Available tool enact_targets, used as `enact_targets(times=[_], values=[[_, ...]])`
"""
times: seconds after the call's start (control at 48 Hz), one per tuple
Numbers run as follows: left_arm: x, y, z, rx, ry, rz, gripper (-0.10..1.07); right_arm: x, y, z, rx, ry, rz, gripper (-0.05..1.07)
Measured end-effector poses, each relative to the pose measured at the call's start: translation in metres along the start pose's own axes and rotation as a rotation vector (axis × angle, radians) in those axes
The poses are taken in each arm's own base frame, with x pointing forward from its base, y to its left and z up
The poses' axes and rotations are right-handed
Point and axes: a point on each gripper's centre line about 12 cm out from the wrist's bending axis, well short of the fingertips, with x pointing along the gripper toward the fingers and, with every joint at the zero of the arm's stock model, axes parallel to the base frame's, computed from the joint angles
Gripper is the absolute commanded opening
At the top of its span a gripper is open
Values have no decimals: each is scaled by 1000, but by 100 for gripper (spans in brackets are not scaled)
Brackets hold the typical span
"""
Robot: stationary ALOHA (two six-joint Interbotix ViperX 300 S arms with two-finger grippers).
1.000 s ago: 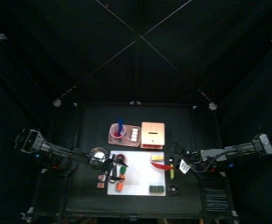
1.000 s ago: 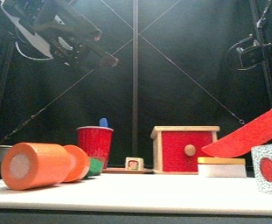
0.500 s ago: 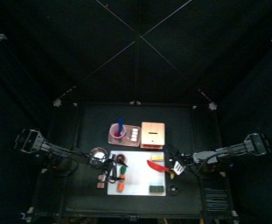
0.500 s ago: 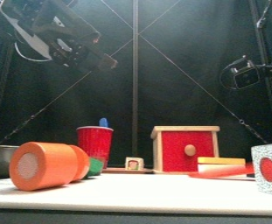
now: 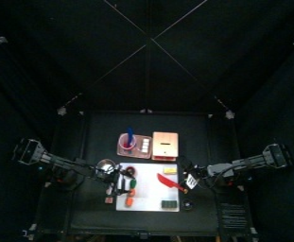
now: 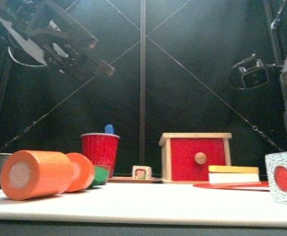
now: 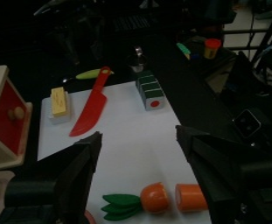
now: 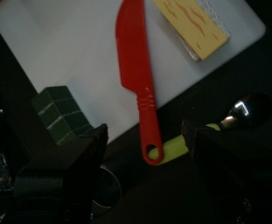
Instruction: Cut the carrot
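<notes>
Now both grippers are hanging with jaws wide and empty, the carrot [image 7: 162, 196] is lying cut (apparently) on the white board [image 7: 126, 144] near the red knife [image 8: 138, 79], so retreating upward should avoid nudging either.

The flat white rectangular cutting board [image 7: 126, 149] serves as the landmark. On it lies a slim orange toy carrot [image 7: 173, 196] with a green leafy tip, already in two orange pieces. Also on the board rests a red plastic toy knife [image 8: 136, 66] with a red handle end. Beside the knife sits a pale yellow block [image 8: 193, 24] with wavy darker yellow marks. Near the board's edge stands a small green and white carton [image 7: 149, 91] bearing a red spot. Beyond the board stand a red plastic cup [image 6: 100, 151] and a red-fronted wooden box [image 6: 195, 156].
</notes>
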Motion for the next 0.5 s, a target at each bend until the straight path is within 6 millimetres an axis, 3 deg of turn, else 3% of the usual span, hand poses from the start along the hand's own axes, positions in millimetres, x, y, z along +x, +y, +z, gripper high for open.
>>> enact_targets(times=[0.292,0.5], values=[[-20,2,-9,-72,-8,28,99,-8,26,28,-144,-172,120,97],[-33,2,-10,-83,-38,32,99,-8,37,36,-231,-254,194,97]])
